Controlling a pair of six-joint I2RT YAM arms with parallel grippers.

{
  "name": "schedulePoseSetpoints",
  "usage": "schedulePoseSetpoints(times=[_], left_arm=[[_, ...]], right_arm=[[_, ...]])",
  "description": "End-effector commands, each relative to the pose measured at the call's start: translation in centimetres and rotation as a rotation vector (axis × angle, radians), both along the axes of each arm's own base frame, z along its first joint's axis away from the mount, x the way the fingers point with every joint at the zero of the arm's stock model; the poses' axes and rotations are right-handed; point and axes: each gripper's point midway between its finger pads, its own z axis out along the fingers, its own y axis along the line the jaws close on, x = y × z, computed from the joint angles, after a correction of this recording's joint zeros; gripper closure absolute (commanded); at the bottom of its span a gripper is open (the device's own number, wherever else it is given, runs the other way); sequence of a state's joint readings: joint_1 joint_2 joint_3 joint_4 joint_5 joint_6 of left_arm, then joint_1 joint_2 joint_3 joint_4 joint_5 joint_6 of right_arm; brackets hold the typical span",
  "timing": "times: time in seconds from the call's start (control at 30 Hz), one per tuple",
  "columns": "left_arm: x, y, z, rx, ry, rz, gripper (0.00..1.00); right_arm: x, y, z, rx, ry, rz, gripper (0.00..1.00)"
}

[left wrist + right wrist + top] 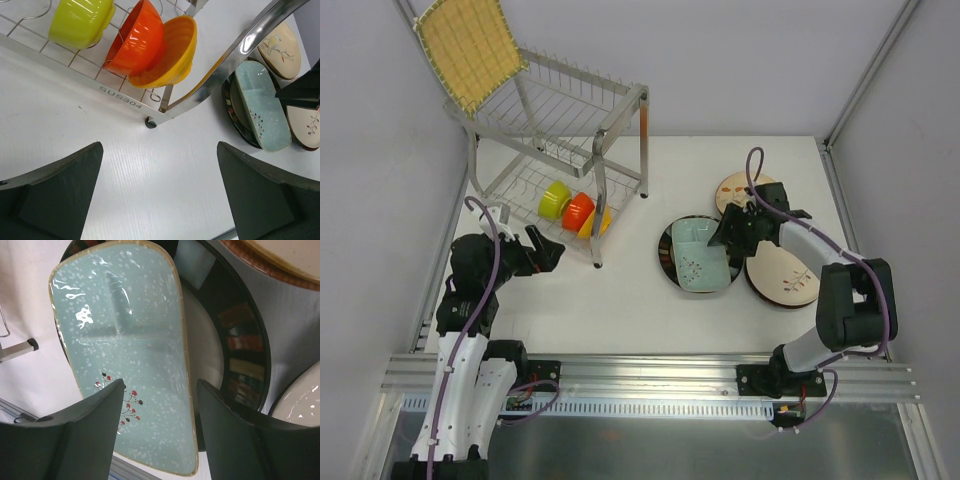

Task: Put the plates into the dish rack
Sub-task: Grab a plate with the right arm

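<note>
The right gripper (161, 385) hung low over the pale teal, squarish speckled plate (125, 340). Its jaws stood partly apart and straddled that plate's long edge, one finger above the teal glaze, the other above the round dark-rimmed cream plate (245, 365) lying underneath. No firm pinch showed, so I judged the step to be the pickup of the teal plate, not yet secured. Two cream floral plates (785, 275) lay just beside the gripper, one on its near side and one beyond. The two-tier silver wire dish rack (560, 130) stood well apart across the white table (620, 310), a square yellow woven-look plate (470, 50) tilted on its upper tier. The left gripper (160, 145) hovered wide open and empty, with the rack's front leg just ahead of it and green (80, 20), orange (137, 37) and yellow (167, 52) bowls in the lower tier beyond. The next move probably called for clamping the rim squarely, lifting without dragging the plate below, then tipping the teal plate upright for a rack slot.
</note>
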State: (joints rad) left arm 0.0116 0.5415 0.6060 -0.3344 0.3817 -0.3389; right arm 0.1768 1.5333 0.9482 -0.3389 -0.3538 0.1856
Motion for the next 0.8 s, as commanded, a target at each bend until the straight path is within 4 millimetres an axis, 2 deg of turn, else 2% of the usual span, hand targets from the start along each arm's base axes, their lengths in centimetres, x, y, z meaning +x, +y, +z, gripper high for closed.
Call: schedulePoseSetpoints(times=[0.0,0.1,0.37,0.53,0.77], left_arm=[[0.5,0.0,0.3,0.024,-0.023,-0.010,0.01],[0.6,-0.2,0.1,0.023,-0.016,-0.021,0.01],[0.4,-0.7,0.1,0.006,-0.032,-0.051,0.01],[0.4,-1.0,0.0,-0.003,-0.032,-0.070,0.01],[-0.2,-2.6,0.2,-0.073,-0.028,-0.143,0.01]], right_arm=[[1.0,0.7,0.3,0.015,-0.056,0.046,0.38],[1.0,0.7,-0.5,0.015,-0.043,0.042,0.44],[0.8,0.7,-2.4,0.018,-0.020,0.028,0.46],[0.6,0.6,-3.0,0.022,-0.022,0.025,0.53],[0.4,1.1,-2.9,0.054,-0.038,0.031,0.76]])
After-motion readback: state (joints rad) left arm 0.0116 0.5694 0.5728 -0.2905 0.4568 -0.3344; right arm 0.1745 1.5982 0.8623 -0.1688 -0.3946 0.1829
